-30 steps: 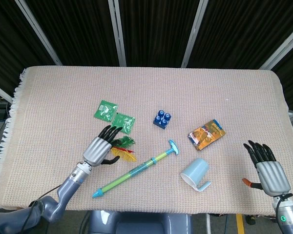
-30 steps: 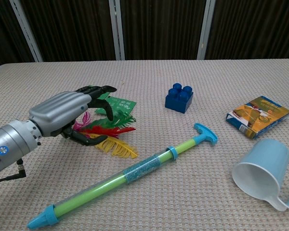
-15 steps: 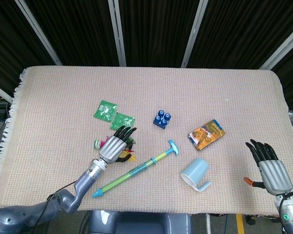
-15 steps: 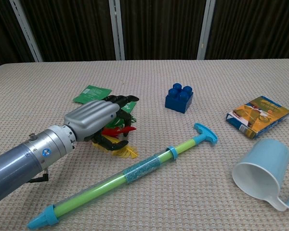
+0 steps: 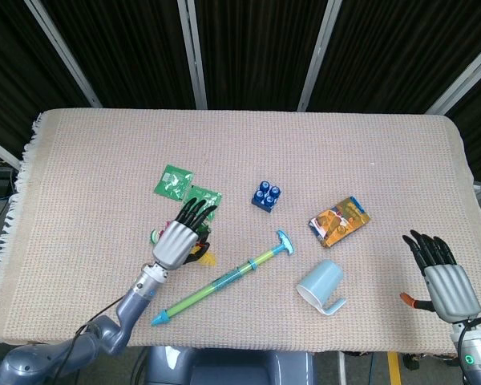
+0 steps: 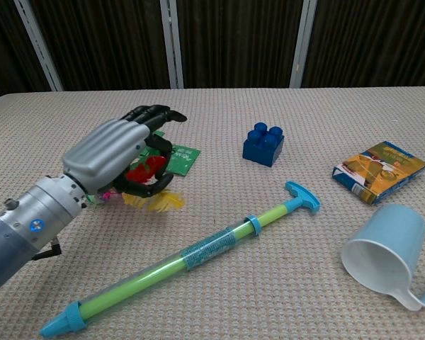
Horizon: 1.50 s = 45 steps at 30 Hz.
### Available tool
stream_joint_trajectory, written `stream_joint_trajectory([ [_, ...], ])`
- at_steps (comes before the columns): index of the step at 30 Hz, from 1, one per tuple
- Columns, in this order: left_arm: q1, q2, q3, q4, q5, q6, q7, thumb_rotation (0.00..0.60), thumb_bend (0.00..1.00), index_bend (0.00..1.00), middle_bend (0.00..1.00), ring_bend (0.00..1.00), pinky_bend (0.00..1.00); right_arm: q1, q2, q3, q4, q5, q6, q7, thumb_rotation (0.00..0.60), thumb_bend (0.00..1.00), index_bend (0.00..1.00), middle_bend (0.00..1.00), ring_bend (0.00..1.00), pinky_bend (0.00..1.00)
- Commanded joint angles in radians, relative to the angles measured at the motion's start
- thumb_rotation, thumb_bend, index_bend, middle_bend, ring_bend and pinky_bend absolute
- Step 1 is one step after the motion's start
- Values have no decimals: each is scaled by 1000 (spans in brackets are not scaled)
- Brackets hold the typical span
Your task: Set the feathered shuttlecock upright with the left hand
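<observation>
The feathered shuttlecock (image 6: 146, 171) has red, yellow and green feathers and lies left of the table's middle. My left hand (image 6: 117, 151) covers it from above, its fingers curled over the red feathers and the thumb under them, so it grips the feathers. Yellow feather tips (image 6: 161, 203) stick out below the hand. In the head view the left hand (image 5: 178, 237) hides most of the shuttlecock; its round base (image 5: 155, 236) peeks out at the hand's left. My right hand (image 5: 443, 278) hovers at the table's front right corner, fingers spread, holding nothing.
Two green packets (image 5: 175, 180) (image 5: 203, 197) lie just behind the left hand. A long green and blue pump toy (image 6: 198, 255) lies diagonally in front. A blue brick (image 6: 263, 144), an orange packet (image 6: 380, 171) and a tipped pale blue cup (image 6: 382, 255) sit to the right.
My left hand swept right over the shuttlecock, closed on its feathers, then drew back left and rose a little with them. The right hand barely moved.
</observation>
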Motion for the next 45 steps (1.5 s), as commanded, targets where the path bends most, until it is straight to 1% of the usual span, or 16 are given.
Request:
stream_joint_trajectory([
  [1, 70, 92, 42, -77, 31, 102, 15, 600, 588, 885, 102, 0, 0, -4, -1, 0, -4, -3, 10, -7, 600, 0, 0, 0, 0, 0],
  [6, 149, 216, 82, -180, 40, 181, 71, 600, 589, 885, 111, 0, 0, -12, -2, 1, -10, -6, 26, -21, 600, 0, 0, 0, 0, 0],
  [8, 181, 266, 92, -219, 39, 217, 93, 600, 582, 859, 107, 0, 0, -14, -5, 0, -8, -6, 29, -27, 600, 0, 0, 0, 0, 0],
  [10, 210, 308, 95, -255, 32, 247, 104, 600, 545, 770, 95, 0, 0, -13, -9, 1, -9, -4, 25, -38, 600, 0, 0, 0, 0, 0],
  [14, 258, 385, 102, -317, 13, 283, 102, 600, 445, 463, 49, 0, 0, -6, -17, -4, -17, -4, 6, -64, 600, 0, 0, 0, 0, 0],
  [15, 268, 401, 104, -328, 7, 287, 97, 600, 431, 410, 41, 0, 0, -5, -19, -5, -18, -4, 3, -69, 600, 0, 0, 0, 0, 0],
  [18, 304, 454, 108, -366, -9, 311, 75, 600, 356, 139, 5, 0, 0, -2, -28, -6, -20, -3, -5, -88, 600, 0, 0, 0, 0, 0],
  [20, 329, 491, 112, -398, -19, 327, 71, 600, 319, 30, 0, 0, 0, 1, -32, -6, -23, 0, -10, -99, 600, 0, 0, 0, 0, 0],
  [21, 340, 507, 114, -414, -22, 336, 72, 600, 301, 4, 0, 0, 0, 2, -33, -5, -24, 1, -13, -103, 600, 0, 0, 0, 0, 0],
  [25, 386, 580, 126, -488, -36, 370, 78, 600, 239, 0, 0, 0, 0, 6, -38, -4, -29, 5, -21, -117, 600, 0, 0, 0, 0, 0],
  [27, 453, 680, 173, -578, -91, 352, 118, 600, 202, 0, 0, 0, 0, 5, -40, -9, -31, -1, -20, -124, 600, 0, 0, 0, 0, 0],
  [28, 485, 752, 201, -660, -131, 328, 154, 600, 184, 0, 0, 0, 0, 4, -40, -11, -32, -2, -21, -126, 600, 0, 0, 0, 0, 0],
  [31, 538, 843, 218, -786, -209, 318, 173, 600, 162, 0, 0, 0, 0, 4, -38, -13, -36, -2, -23, -127, 600, 0, 0, 0, 0, 0],
  [33, 566, 859, 220, -807, -238, 318, 137, 600, 157, 0, 0, 0, 0, 4, -36, -14, -39, -5, -22, -128, 600, 0, 0, 0, 0, 0],
  [37, 578, 883, 225, -812, -248, 288, 142, 600, 159, 0, 0, 0, 0, 3, -33, -20, -38, -13, -22, -125, 600, 0, 0, 0, 0, 0],
  [45, 552, 901, 205, -837, -274, 189, 160, 600, 169, 0, 0, 0, 0, -3, -43, -18, -25, -38, 12, -129, 600, 0, 0, 0, 0, 0],
])
